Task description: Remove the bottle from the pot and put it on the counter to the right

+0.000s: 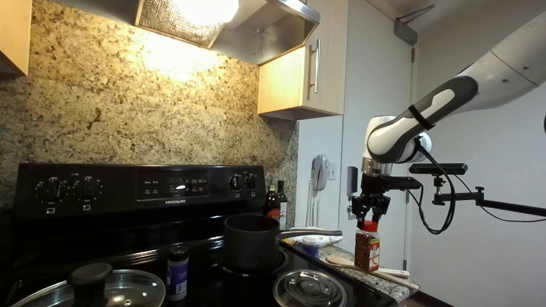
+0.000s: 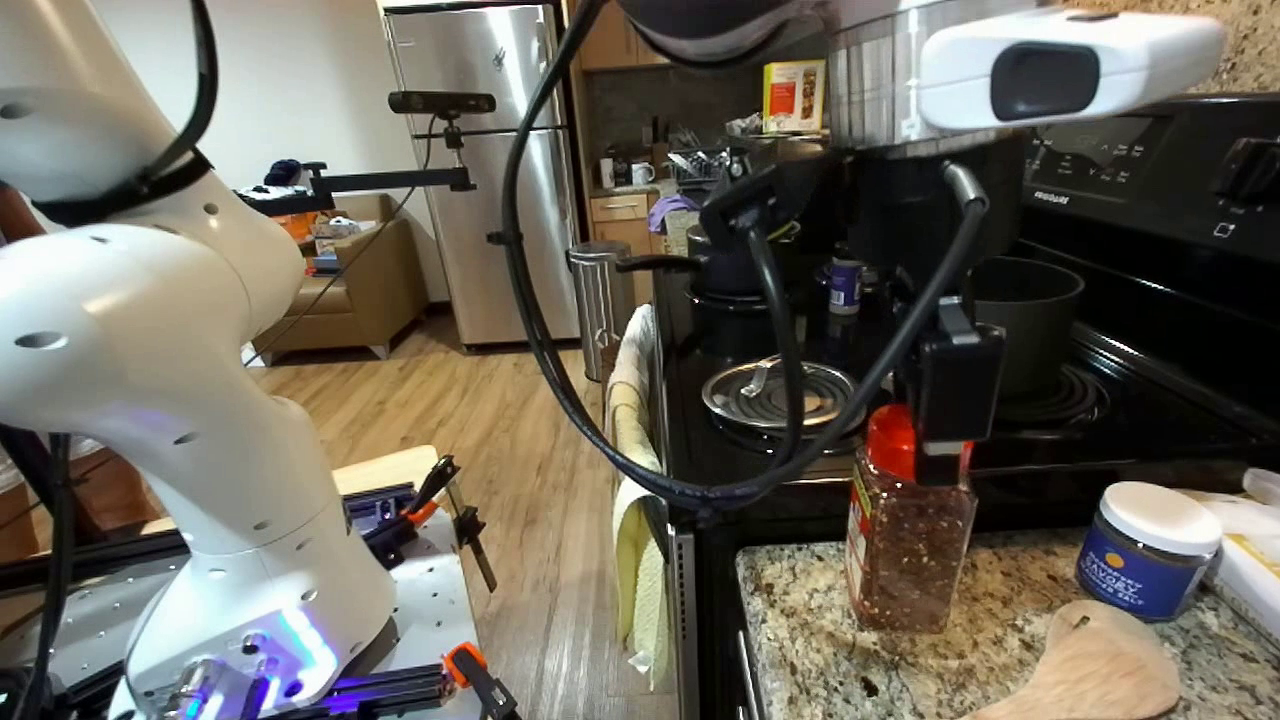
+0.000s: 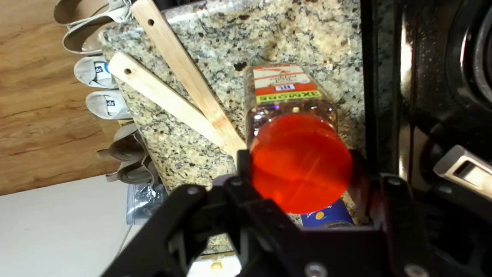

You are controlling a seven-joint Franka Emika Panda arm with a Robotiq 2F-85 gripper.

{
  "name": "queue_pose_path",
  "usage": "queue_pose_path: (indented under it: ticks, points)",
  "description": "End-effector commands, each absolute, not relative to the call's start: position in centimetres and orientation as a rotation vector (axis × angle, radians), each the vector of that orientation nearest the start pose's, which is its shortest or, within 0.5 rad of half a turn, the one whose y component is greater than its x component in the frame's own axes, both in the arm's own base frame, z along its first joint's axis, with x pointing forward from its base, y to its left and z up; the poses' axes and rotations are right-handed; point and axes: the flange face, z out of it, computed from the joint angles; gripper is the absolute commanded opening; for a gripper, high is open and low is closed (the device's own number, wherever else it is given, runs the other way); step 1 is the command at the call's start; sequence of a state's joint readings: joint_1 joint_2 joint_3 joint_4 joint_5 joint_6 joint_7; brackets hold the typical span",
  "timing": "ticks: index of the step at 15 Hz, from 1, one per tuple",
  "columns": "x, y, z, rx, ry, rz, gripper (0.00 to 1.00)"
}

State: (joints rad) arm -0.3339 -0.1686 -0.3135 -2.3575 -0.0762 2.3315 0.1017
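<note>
In an exterior view, the stove (image 1: 117, 192) spans lower left; the pot (image 1: 251, 245) stands lower centre. At lower right, the hand (image 1: 368, 222) is clamped on the red-capped bottle (image 1: 367, 251), upright over the countertop (image 1: 381, 284); base contact cannot be determined.

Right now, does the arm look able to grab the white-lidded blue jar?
Probably not: its claw is closed on the red-capped bottle and would likely have to release it before taking the jar.

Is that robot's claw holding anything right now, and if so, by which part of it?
Yes. The gripper holds the bottle by its red cap, with its fingers on opposite sides of the cap.
</note>
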Motion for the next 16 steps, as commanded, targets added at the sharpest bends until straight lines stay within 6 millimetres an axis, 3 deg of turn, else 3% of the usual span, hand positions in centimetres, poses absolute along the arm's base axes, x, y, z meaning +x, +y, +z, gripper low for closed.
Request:
queue_pose_path:
  ticks: [1,10,14,15,16]
  points:
    - [40.3,-30.4,39.7,-2.971,1.047,-0.23,0.36]
    - [41.7,-31.0,35.9,-2.96,1.086,-0.219,0.36]
    - [42.1,-31.5,35.8,-2.97,1.114,-0.242,0.36]
    - [42.1,-31.6,35.9,-2.971,1.111,-0.241,0.86]
    - [42.1,-31.6,36.0,-2.969,1.12,-0.252,0.88]
